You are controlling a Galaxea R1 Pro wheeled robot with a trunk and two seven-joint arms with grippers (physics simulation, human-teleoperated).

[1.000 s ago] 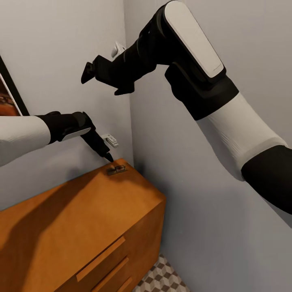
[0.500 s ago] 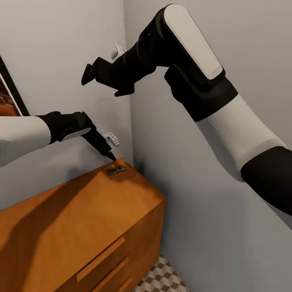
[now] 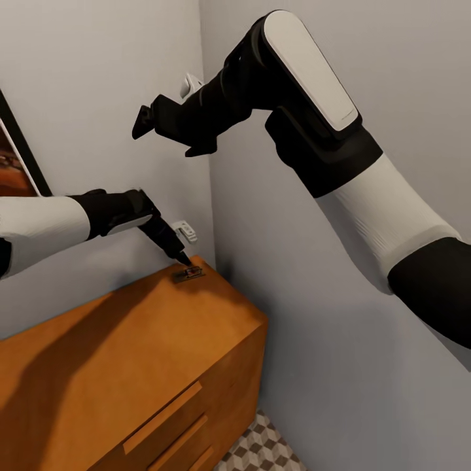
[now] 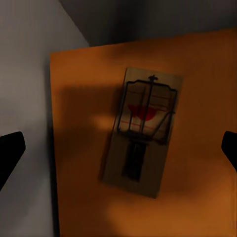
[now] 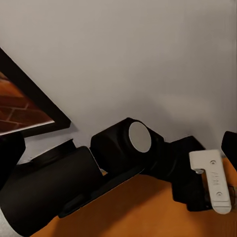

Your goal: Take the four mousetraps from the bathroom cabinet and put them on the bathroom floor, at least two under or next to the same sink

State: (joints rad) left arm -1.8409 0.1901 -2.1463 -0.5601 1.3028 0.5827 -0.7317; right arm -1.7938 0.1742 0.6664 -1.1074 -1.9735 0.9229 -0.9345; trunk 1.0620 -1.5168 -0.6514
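A small flat tan wooden mousetrap (image 4: 142, 133) with a dark wire frame and a red spot lies on the flat top of the orange-brown wooden cabinet (image 3: 131, 353), at its far corner where the two grey walls meet. In the head view the trap (image 3: 188, 274) sits just under the left gripper (image 3: 186, 260), whose jaws point down at it; the left wrist view looks straight down on the plate with a dark fingertip (image 4: 10, 153) at each side, so the jaws stand spread wide and grasp nothing. The right gripper (image 3: 145, 118) hangs high near the wall, well apart from the trap; whether its jaws are parted cannot be told.

The trap is judged light, stiff and thin, lying flush on the surface, so it would likely skid if nudged. The best hold is probably across the plate's two long wooden edges, away from the sprung wire. A strip of cube-patterned tiled floor (image 3: 261, 451) shows beside the cabinet.
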